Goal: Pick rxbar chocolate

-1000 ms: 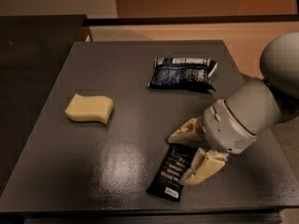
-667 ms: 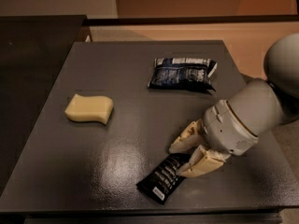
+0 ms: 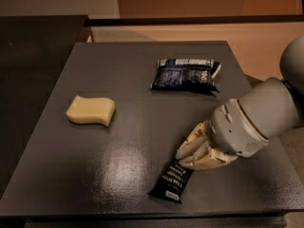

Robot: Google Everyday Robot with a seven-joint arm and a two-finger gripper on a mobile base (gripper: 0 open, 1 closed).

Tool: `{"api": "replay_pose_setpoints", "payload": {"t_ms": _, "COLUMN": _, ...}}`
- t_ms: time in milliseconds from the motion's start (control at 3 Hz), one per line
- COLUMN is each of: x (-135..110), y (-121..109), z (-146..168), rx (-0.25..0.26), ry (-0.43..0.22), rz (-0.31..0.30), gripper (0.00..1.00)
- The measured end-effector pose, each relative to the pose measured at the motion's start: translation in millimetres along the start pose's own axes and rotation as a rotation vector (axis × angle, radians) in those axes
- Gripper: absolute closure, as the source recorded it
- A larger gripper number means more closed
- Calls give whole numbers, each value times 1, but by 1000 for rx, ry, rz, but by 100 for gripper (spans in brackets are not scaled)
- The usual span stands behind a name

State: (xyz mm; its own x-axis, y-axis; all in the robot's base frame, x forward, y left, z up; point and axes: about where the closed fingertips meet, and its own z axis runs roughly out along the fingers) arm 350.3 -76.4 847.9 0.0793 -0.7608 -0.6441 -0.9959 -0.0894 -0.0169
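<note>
The rxbar chocolate (image 3: 172, 181) is a slim black wrapper with white text, near the front edge of the dark table (image 3: 137, 127), right of centre. It lies at a slant with its white-label end toward the front. My gripper (image 3: 184, 156) reaches in from the right. Its cream fingers (image 3: 197, 146) are closed together on the bar's upper end, which is hidden between them. I cannot tell whether the bar's lower end still touches the table.
A puffy dark blue-and-white snack bag (image 3: 186, 75) lies at the back right of the table. A pale yellow sponge (image 3: 91, 110) lies at the left. My grey arm (image 3: 259, 120) covers the table's right side. A dark counter (image 3: 33, 56) stands to the left.
The fingers, spread on either side of the bar a second ago, have closed on its upper end. The bar still slants, with its lower end pointing to the left.
</note>
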Motion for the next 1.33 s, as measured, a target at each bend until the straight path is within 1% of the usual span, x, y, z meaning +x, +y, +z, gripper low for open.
{"api": "replay_pose_setpoints", "payload": {"t_ms": 333, "x": -11, "y": -2, "z": -13, "rx": 43, "ry": -17, "rz": -5, "gripper": 100}}
{"api": "replay_pose_setpoints", "payload": {"t_ms": 667, "x": -29, "y": -5, "z": -29, "rx": 91, "ry": -32, "rz": -11, "gripper": 100}}
{"api": "replay_pose_setpoints", "payload": {"t_ms": 1000, "x": -56, "y": -10, "z": -52, "rx": 146, "ry": -41, "rz": -29, "gripper": 100}}
{"api": "replay_pose_setpoints", "payload": {"t_ms": 1333, "x": -86, "y": -17, "z": -79, "rx": 204, "ry": -51, "rz": -60, "gripper": 100}}
